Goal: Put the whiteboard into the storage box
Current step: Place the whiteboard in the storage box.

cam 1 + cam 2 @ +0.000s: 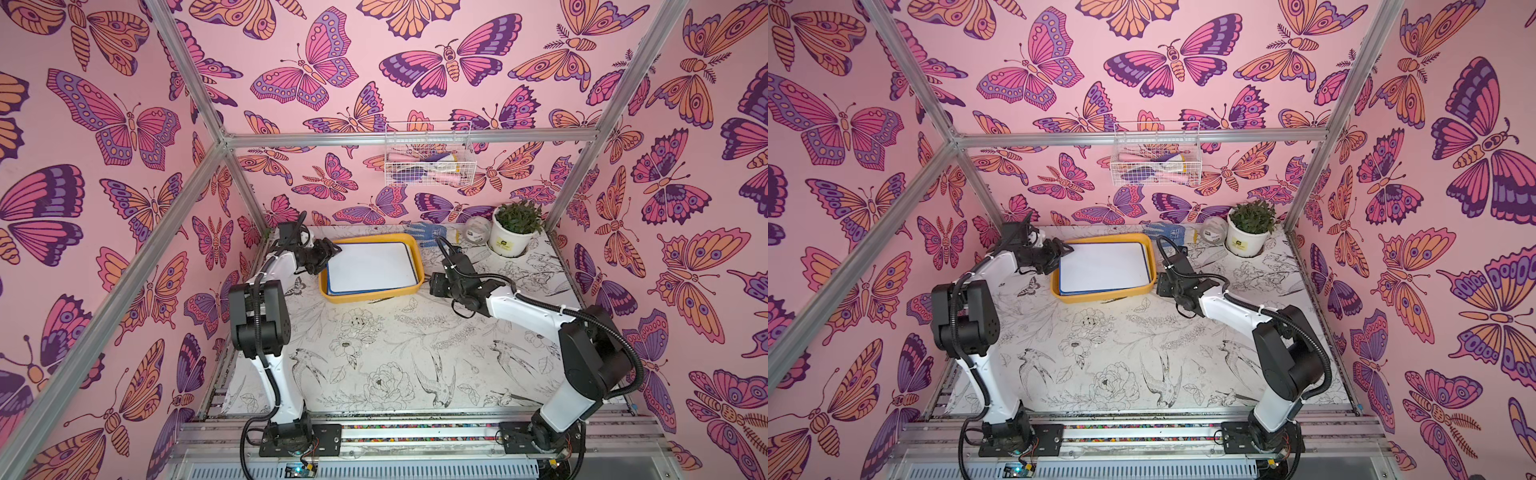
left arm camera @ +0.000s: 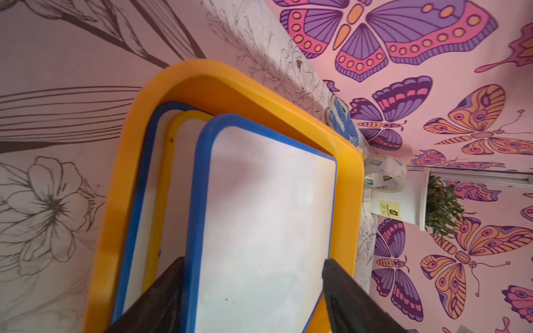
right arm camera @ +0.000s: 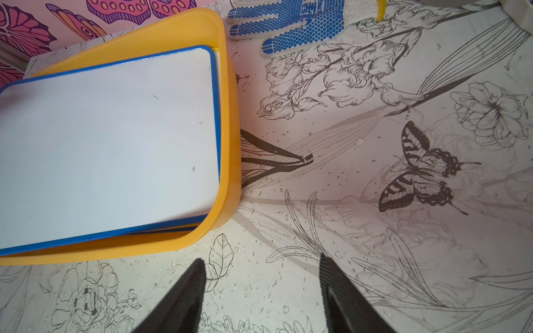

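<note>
Flower-printed table (image 1: 374,353) bearing a yellow storage box (image 1: 365,296) by the far edge, with blue-dotted glove (image 1: 419,230), tape roll (image 1: 477,228) and potted plant (image 1: 509,241) toward the far right corner.

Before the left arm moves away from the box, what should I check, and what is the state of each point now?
1. Top whiteboard inside the storage box rim: ok.
2. Left claw open: ok, jaws spread above the board.
3. Right claw empty: ok, open over the table.
4. Board lying flat: cannot tell, the stack is staggered.
5. Glove outside the box: ok, beside it.
</note>
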